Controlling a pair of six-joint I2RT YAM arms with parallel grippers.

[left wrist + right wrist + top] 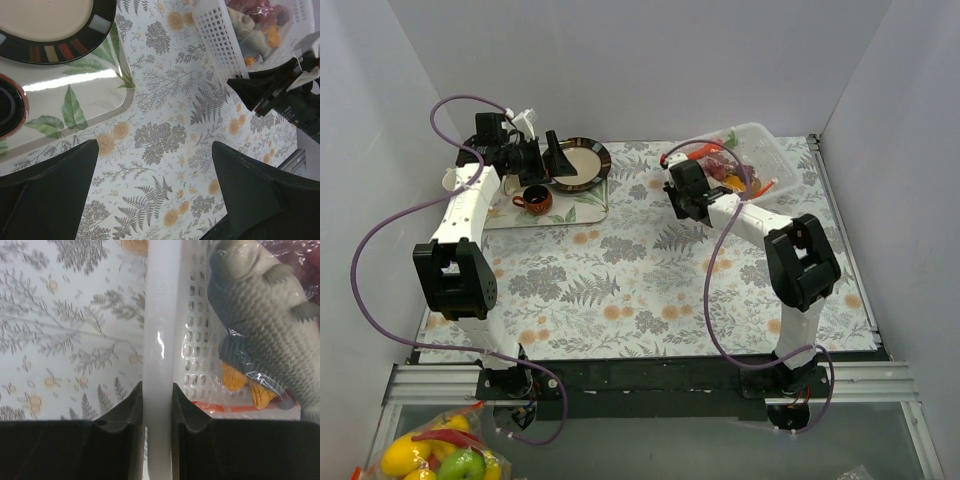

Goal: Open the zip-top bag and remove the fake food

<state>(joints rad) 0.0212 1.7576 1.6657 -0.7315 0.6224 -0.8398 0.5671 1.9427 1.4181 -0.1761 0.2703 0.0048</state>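
The zip-top bag (722,165) lies inside a clear perforated basket (772,150) at the back right. Through its plastic I see the fake food: a grey fish (260,325), orange pieces (235,379) and something red-purple (262,10). The bag's red zip strip (235,406) runs along the bottom, just right of my fingers. My right gripper (159,387) is shut on the basket's white rim (160,315), one finger outside the wall and one inside; it stands at the basket's near-left edge (708,198). My left gripper (155,145) hangs open over the tablecloth near the tray, holding nothing.
A dark-rimmed plate (582,160) and a brown cup (533,200) sit on a leaf-printed tray (570,208) at the back left. A bag of yellow lemons and a green apple (440,455) lies below the table's near edge. White walls close in on three sides.
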